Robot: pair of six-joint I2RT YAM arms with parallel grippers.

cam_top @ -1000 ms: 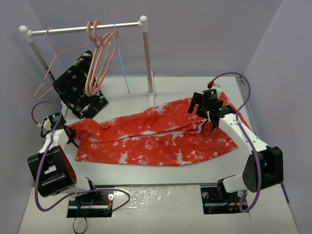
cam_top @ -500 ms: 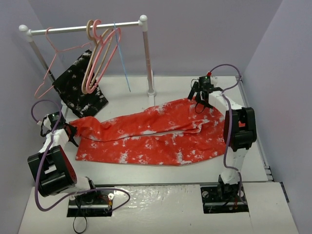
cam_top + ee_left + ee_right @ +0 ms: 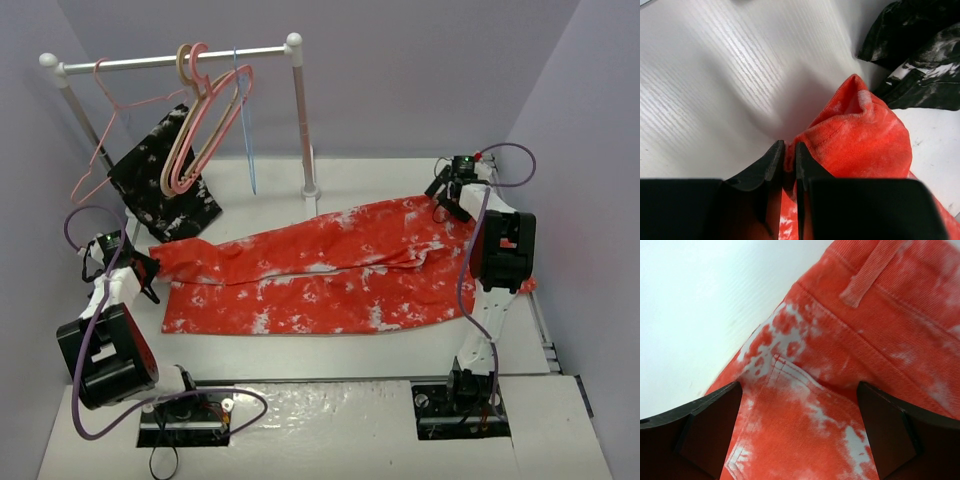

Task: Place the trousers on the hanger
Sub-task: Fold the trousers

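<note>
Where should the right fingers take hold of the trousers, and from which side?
Probably the waistband corner by the belt loop, approached from the table side. The trousers lie flat, so the open right fingers need that exposed edge to slip one under; the stitched band should hold firm. The left fingers hold the leg end.

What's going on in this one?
Two arms are working on the trousers, which lie spread across the table. The left gripper is pinched shut on a leg end at the left, near a black speckled garment. The right gripper is open over the waistband end at the far right, gripping nothing. The light-blue hanger hangs on the rack rail, untouched, with no trousers on it yet.
</note>
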